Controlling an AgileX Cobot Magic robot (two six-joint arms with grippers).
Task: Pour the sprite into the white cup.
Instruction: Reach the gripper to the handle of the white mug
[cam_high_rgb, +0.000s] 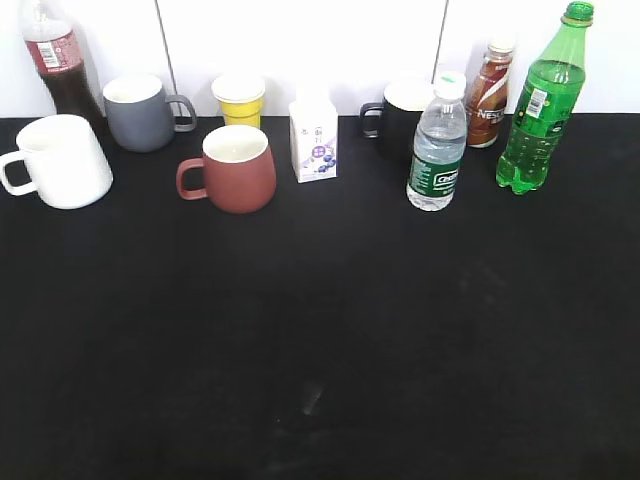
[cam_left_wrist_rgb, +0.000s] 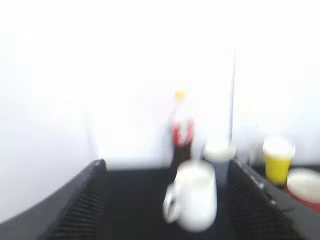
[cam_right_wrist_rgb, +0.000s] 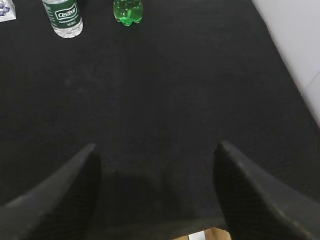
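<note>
The sprite (cam_high_rgb: 541, 105), a tall green bottle with a green cap, stands upright at the back right of the black table; its base shows at the top of the right wrist view (cam_right_wrist_rgb: 127, 11). The white cup (cam_high_rgb: 64, 161) stands at the far left, handle to the left. In the blurred left wrist view the white cup (cam_left_wrist_rgb: 195, 202) stands ahead between the fingers of my open, empty left gripper (cam_left_wrist_rgb: 165, 172), nearer the right finger. My right gripper (cam_right_wrist_rgb: 155, 152) is open and empty above the table's near edge, far from the sprite. Neither gripper shows in the exterior view.
Along the back stand a cola bottle (cam_high_rgb: 58, 62), grey mug (cam_high_rgb: 140, 112), yellow cup (cam_high_rgb: 239, 98), dark red mug (cam_high_rgb: 238, 168), small white carton (cam_high_rgb: 313, 140), black mug (cam_high_rgb: 400, 118), clear water bottle (cam_high_rgb: 438, 145) and brown Nescafe bottle (cam_high_rgb: 489, 95). A white wall stands behind.
</note>
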